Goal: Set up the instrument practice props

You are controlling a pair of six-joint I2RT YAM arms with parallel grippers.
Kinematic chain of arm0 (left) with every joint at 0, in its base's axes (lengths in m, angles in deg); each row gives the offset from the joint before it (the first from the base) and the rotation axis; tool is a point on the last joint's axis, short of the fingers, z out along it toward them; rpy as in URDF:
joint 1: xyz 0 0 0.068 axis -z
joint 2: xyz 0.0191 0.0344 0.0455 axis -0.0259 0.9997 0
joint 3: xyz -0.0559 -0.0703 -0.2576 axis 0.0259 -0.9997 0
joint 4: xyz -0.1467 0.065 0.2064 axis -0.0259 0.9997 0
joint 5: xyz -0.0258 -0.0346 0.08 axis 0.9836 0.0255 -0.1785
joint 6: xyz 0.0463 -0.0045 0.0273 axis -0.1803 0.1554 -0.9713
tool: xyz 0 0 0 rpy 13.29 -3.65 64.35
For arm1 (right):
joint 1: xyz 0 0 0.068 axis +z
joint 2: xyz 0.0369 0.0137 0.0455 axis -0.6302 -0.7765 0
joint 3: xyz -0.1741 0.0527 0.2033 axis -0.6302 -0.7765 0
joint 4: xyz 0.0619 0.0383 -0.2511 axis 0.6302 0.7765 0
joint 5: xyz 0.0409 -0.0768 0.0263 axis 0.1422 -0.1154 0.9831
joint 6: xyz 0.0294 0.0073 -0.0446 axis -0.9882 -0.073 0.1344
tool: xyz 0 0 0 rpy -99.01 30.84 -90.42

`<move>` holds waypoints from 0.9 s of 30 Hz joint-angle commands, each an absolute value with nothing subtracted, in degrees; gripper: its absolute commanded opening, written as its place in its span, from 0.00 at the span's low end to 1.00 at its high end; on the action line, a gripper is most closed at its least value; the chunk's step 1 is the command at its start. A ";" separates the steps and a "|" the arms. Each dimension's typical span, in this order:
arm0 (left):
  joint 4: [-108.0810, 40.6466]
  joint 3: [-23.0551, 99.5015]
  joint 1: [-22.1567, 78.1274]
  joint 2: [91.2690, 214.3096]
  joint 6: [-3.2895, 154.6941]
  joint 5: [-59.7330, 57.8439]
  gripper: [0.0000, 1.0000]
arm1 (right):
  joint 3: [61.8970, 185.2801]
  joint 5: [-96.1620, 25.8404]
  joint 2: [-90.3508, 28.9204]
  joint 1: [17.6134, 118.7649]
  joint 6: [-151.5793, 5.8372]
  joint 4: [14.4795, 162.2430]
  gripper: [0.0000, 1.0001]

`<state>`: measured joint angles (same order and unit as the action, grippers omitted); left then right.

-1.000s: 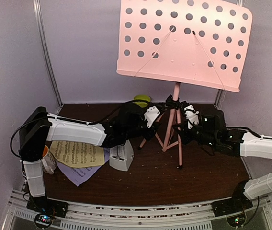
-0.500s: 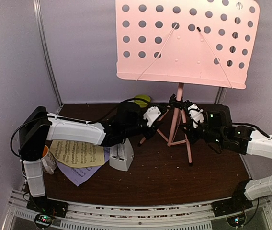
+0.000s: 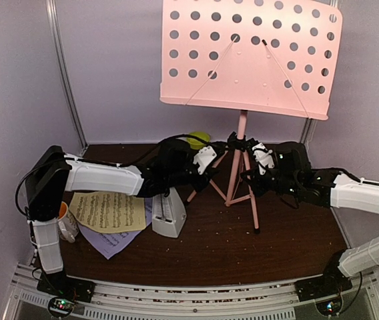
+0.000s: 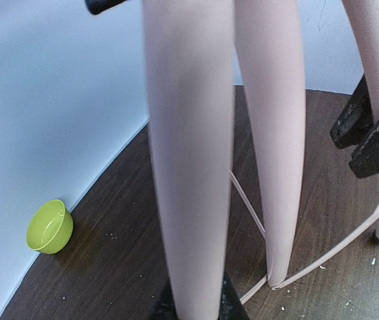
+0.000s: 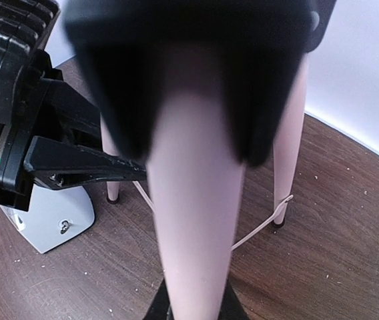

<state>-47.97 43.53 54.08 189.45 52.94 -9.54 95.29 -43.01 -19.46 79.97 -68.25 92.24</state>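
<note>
Two-arm hold on the tripod of the pink music stand (image 3: 241,130), which stands upright toward the back of the dark wooden table (image 3: 209,260), its perforated desk (image 3: 256,93) raised high above both arms and facing the camera. The left gripper (image 3: 209,170) reaches in from the left and is closed narrowly on the stand's left-hand leg. In the left wrist view this leg fills the centre, with the dark fingers (image 4: 231,303) pressed against it at the bottom edge. The right gripper (image 3: 249,175) comes in from the right and is likewise clamped on the near right-hand leg. Its fingers (image 5: 233,307) flank the pink tube at the bottom of the right wrist view, and the blurred dark mass above them is probably the tripod's hub. The pale-grey metronome (image 3: 169,217) stands upright on the table just left of the tripod, below the left forearm. The yellow sheet (image 3: 109,212) lies flat further left, overlapping the lavender sheet (image 3: 113,241) beneath it. A white mug (image 3: 65,215) with an orange inside sits at the left edge behind the left arm. A lime-green bowl (image 3: 198,139) rests against the back wall.
</note>
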 commanded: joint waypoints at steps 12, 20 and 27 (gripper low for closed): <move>-50.88 44.97 51.10 185.95 52.73 -16.65 0.38 | 94.91 -38.62 -15.77 76.27 -71.30 86.95 0.41; -49.88 48.30 53.16 186.46 51.71 -19.62 0.50 | 98.06 -38.72 -17.26 77.11 -70.13 84.88 0.53; -48.16 51.36 53.76 187.20 53.00 -19.30 0.49 | 100.16 -40.17 -21.57 77.96 -70.29 83.43 0.47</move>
